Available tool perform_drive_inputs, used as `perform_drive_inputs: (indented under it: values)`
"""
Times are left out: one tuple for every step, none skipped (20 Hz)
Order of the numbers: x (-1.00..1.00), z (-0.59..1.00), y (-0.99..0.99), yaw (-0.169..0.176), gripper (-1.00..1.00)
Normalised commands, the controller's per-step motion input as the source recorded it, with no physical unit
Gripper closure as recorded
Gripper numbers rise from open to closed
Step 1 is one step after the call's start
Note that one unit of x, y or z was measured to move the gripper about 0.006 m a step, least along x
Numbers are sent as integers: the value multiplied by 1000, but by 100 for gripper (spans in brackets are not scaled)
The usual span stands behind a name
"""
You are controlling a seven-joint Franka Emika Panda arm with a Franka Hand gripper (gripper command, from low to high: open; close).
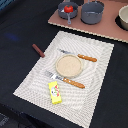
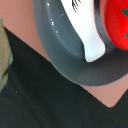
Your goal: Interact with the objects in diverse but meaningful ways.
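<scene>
A red tomato-like ball (image 1: 67, 8) sits in a small grey pot (image 1: 73, 12) at the back of the exterior view. A white oblong piece (image 1: 69, 18) lies inside the pot. The wrist view looks closely into this pot (image 2: 55, 45): the ball (image 2: 117, 22) has a green star top, and the white piece (image 2: 86, 32) with black print lies beside it. A yellow packet with red print (image 1: 55, 92) lies on the placement's near part. A dark brown stick (image 1: 38, 50) lies on the black cloth off the mat's edge. A gripper finger shows at the wrist view's left edge.
A pale striped placemat (image 1: 95, 75) holds a round tan plate (image 1: 68, 64), a wooden-handled knife (image 1: 80, 56) and fork (image 1: 66, 79). A pinkish board (image 1: 107, 30) at the back carries a second grey pot (image 1: 92, 12) and a third vessel (image 1: 123, 17). The board's corner (image 2: 107, 95) shows over black cloth (image 2: 30, 95).
</scene>
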Motion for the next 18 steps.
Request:
perform_drive_inputs:
  values:
    - [-3,646,-971,0,-100]
    - [0,631,-983,0,-100]
    - [0,606,-994,0,-100]
    - [0,554,-1000,0,-100]
    - [0,486,-1000,0,-100]
    - [0,411,-1000,0,-100]
    - [0,331,-1000,0,-100]
    - [0,277,-1000,0,-100]
    - [0,214,-1000,0,-100]
    - [0,169,-1000,0,-100]
    - [0,117,-1000,0,-100]
    - [0,57,-1000,0,-100]
    - [0,0,-1000,0,-100]
    - [0,0,-1000,0,-100]
    - [0,0,-1000,0,-100]
    - [0,-11,-1000,0,-100]
    - [0,-40,-1000,0,-100]
    - [0,-63,-1000,0,-100]
